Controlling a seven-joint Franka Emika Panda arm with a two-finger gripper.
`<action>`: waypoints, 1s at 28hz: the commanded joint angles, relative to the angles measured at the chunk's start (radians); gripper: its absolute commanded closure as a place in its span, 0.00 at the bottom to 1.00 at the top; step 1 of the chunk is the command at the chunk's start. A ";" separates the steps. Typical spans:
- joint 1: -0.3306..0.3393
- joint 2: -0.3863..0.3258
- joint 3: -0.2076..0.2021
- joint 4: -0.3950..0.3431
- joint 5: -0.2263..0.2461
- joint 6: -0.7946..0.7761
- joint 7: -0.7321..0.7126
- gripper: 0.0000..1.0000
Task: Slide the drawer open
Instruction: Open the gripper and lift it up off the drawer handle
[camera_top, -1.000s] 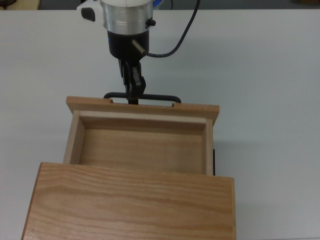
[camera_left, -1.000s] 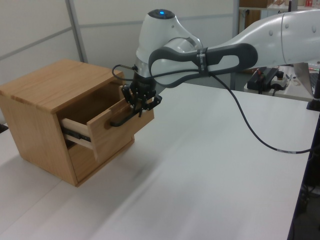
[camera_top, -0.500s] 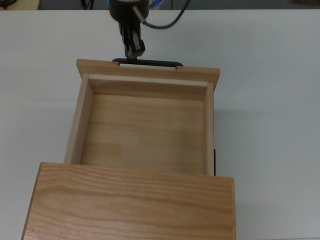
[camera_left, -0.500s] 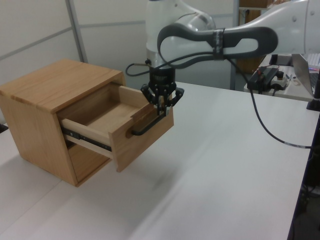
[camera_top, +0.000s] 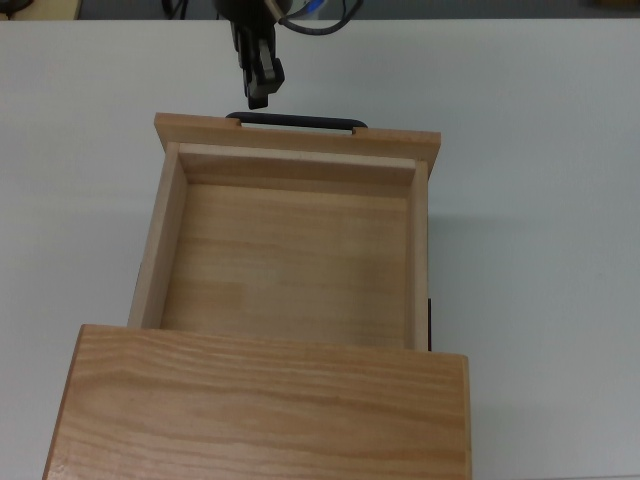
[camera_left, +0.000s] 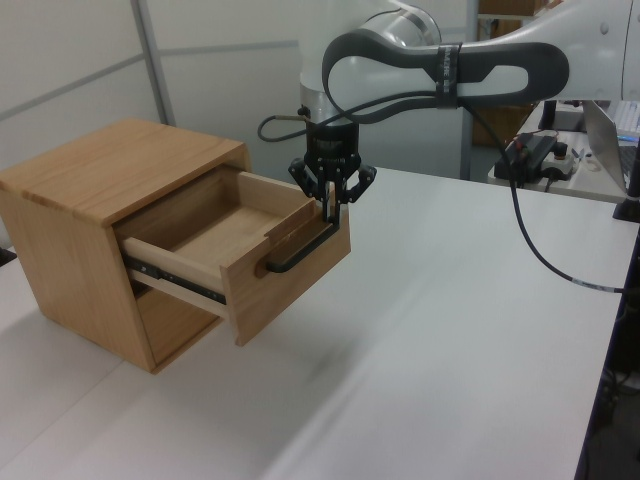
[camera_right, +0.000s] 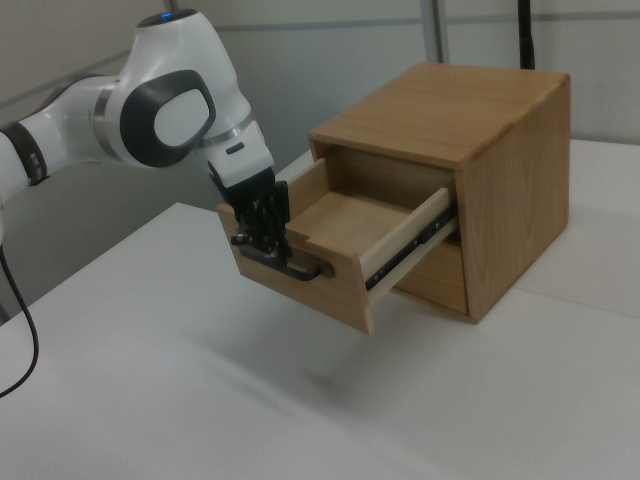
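Drawer (camera_top: 290, 260) stood pulled well out of the cabinet (camera_top: 260, 400) on the white table (camera_top: 540, 200), gripper (camera_top: 259, 98) at its handle (camera_top: 300, 122).

Largest first — the wooden cabinet sat on the table w/ its grained top slab at the top view's bottom edge; the drawer stuck out from its upper slot toward the arm, tray interior bare, black slide rails (camera_left: 170, 278) showing along its side. The white-and-grey arm (camera_right: 150, 110) reached in from the left in the right view and from the right in the left view. Gripper hung pointing down just over the black bar handle, near the top view's left end of the bar, fingers (camera_left: 331, 207) drawn close together. Whether they touched or pinched the bar — couldn't tell. Black cable (camera_left: 560, 250) drooped from the arm over the table.
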 joint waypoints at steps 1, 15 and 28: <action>-0.003 -0.015 -0.001 0.021 0.007 0.013 -0.181 0.14; 0.007 -0.045 0.010 0.070 -0.016 -0.082 -0.718 0.00; 0.006 -0.051 0.019 0.071 -0.021 -0.193 -1.115 0.00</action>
